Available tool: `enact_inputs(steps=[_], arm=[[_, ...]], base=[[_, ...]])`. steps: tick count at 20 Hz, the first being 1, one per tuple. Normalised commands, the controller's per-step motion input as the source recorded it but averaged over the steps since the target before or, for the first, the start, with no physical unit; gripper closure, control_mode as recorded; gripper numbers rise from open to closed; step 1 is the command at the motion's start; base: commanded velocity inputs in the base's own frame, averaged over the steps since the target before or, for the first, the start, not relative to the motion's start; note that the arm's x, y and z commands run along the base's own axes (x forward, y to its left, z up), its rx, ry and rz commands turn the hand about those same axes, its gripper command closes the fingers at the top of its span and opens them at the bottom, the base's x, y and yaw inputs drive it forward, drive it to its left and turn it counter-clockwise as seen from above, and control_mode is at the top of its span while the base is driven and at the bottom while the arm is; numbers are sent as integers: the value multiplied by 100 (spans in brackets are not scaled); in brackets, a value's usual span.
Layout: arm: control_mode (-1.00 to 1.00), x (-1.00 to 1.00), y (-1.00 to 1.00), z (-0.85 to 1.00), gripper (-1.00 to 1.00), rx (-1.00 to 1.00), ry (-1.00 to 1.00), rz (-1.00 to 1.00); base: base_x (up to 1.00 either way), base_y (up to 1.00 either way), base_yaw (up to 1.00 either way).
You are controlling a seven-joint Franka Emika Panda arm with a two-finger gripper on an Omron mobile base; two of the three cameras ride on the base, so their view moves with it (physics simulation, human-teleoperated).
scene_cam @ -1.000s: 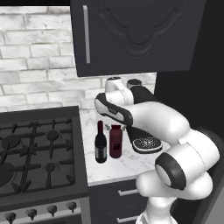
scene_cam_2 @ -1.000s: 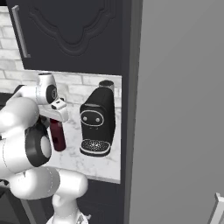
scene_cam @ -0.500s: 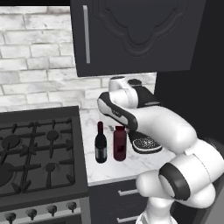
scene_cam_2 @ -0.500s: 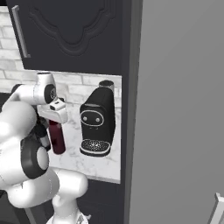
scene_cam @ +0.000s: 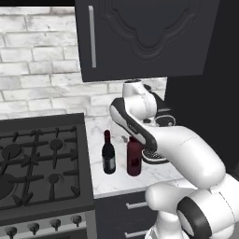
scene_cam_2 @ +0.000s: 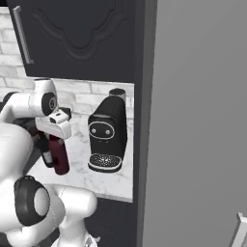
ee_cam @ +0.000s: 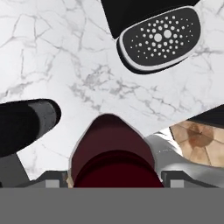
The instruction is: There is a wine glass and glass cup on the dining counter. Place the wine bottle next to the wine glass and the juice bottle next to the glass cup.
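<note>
The juice bottle [scene_cam: 134, 158] stands upright at the middle of the left base view, on a small marble worktop [scene_cam: 116, 179], and it rises at the bottom centre of the hand view [ee_cam: 111, 157]. Just left of it, close but apart, stands the wine bottle [scene_cam: 108, 154]. The gripper [scene_cam_2: 57, 129] hangs right over the juice bottle's cap; its fingers are spread. A black coffee machine [scene_cam_2: 107, 136] sits right of the bottles in the right base view, its perforated drip tray [ee_cam: 159, 38] at the upper right of the hand view. A gas stove [scene_cam: 37, 163] fills the lower left of the left base view.
</note>
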Motion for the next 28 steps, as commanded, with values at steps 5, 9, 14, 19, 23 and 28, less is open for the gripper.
enact_inputs(steps=[5, 9, 14, 19, 23, 28], arm=[[-100, -38, -11, 16, 100, 0, -7, 0], [-100, -17, -13, 12, 100, 0, 0, 0], [-100, -15, -13, 12, 100, 0, 0, 0], [-100, -11, -8, 10, 100, 0, 0, 0], [-100, -4, -4, 7, 100, 0, 0, 0], [-100, 0, 0, 0, 100, 0, 0, 0]], base=[[0, 0, 0], [0, 0, 0], [0, 0, 0], [0, 0, 0], [0, 0, 0], [0, 0, 0]])
